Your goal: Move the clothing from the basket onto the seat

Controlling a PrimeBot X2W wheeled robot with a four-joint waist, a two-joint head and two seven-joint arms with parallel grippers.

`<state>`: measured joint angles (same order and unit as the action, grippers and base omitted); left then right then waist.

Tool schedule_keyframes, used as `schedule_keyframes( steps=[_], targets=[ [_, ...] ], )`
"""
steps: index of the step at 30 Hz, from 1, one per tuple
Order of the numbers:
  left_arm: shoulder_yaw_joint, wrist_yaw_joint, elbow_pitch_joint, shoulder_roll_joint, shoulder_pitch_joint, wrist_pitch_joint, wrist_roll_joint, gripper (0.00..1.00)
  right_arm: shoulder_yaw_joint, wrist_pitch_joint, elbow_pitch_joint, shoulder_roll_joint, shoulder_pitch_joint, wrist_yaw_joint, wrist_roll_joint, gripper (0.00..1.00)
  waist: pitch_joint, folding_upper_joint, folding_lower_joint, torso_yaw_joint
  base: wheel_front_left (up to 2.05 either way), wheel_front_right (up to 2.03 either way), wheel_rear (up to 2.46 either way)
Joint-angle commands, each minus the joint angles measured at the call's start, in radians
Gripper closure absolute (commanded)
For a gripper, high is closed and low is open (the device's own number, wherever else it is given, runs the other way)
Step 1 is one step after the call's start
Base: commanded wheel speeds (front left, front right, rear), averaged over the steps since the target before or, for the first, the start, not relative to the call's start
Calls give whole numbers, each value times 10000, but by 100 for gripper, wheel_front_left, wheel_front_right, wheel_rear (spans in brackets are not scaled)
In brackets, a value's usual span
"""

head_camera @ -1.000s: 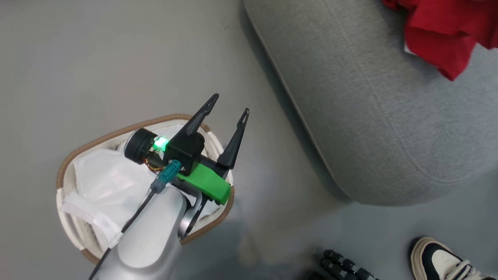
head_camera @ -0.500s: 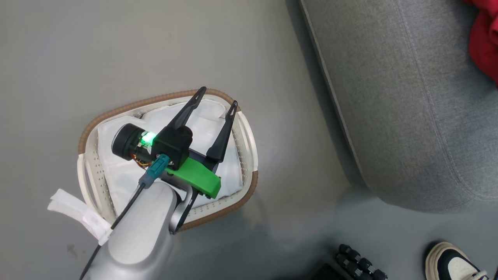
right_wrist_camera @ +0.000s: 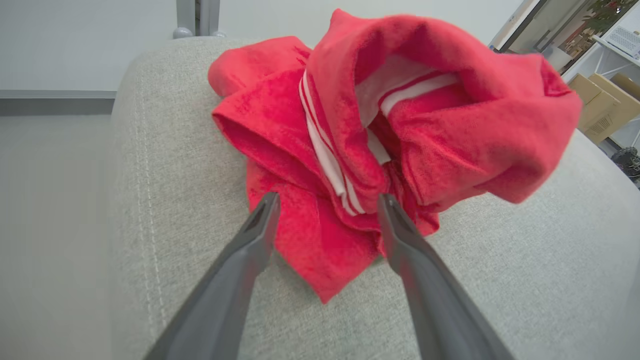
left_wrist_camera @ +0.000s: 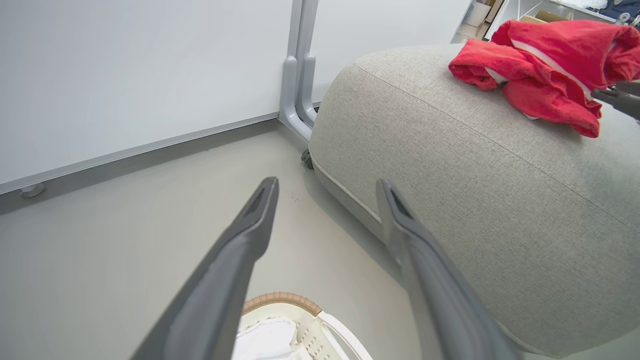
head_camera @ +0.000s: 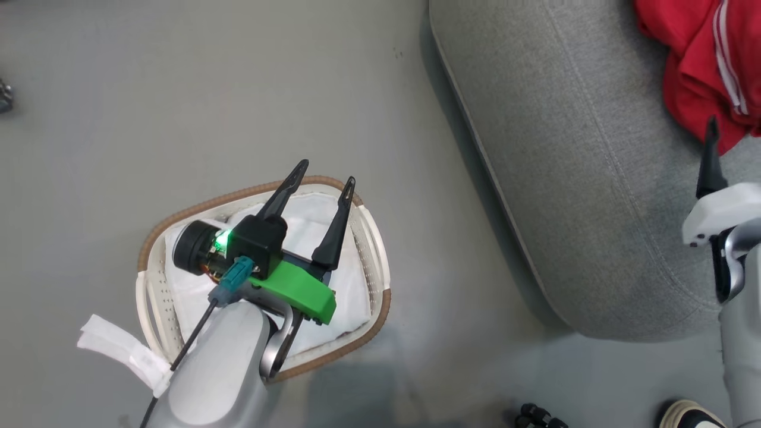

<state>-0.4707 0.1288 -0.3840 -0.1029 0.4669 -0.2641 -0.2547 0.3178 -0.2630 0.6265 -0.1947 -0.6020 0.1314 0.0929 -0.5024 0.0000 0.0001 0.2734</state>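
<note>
The red clothing point(head_camera: 701, 71) with white stripes lies crumpled on the grey seat point(head_camera: 582, 178), toward its far right. My right gripper point(right_wrist_camera: 328, 200) is open, its fingertips just short of the clothing point(right_wrist_camera: 400, 115), and a low red fold lies between them. One right finger point(head_camera: 710, 154) rises at the head view's right edge. My left gripper point(head_camera: 327, 172) hangs open and holds nothing above the basket point(head_camera: 380, 261), which stands on the floor left of the seat. In the left wrist view the clothing point(left_wrist_camera: 540, 65) rests on top of the seat point(left_wrist_camera: 475, 175).
A plain white sheet point(head_camera: 357, 285) lines the basket, and a white strip point(head_camera: 119, 353) is fixed to my left arm's cable. A person's shoe point(head_camera: 689, 413) and a black ribbed object point(head_camera: 538, 416) sit at the bottom right. A white wall panel with a post point(left_wrist_camera: 297, 65) stands behind the seat.
The head camera has shifted, so the whole picture moved. My right gripper has come into the head view beside the clothing. The left gripper stays open above the basket.
</note>
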Motion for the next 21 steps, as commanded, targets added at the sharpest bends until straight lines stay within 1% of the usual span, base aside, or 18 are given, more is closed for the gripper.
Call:
schedule_keyframes(
  steps=[1, 6, 10, 15, 21],
  targets=[
    [156, 22, -2, 22, -256, -6, -50, 0, -48, -24, -130, 75, 346, -14, -138, 0, 550, 0, -1, -1, 0, 0, 0],
    [719, 17, 63, 123, -785, -5, 122, 0, -655, -25, -567, 455, 1152, -14, -400, 0, 1123, 0, -1, -274, 0, 0, 0],
    [1313, -115, 166, 258, -1188, -5, 348, 0, -1202, -24, -1039, 729, 1553, -14, -690, 0, 1542, 0, -1, -664, 0, 0, 0],
    [1903, -234, 427, 388, -1658, -6, 777, 0, -2037, -24, -1512, 936, 1662, -14, -901, 0, 1977, 0, -1, -1211, 0, 0, 0],
    [2742, -515, 591, 453, -2209, -6, 1066, 0, -3048, -24, -1856, 1172, 1590, -14, -1261, 0, 2433, 0, -1, -1831, 0, 0, 0]
  ],
)
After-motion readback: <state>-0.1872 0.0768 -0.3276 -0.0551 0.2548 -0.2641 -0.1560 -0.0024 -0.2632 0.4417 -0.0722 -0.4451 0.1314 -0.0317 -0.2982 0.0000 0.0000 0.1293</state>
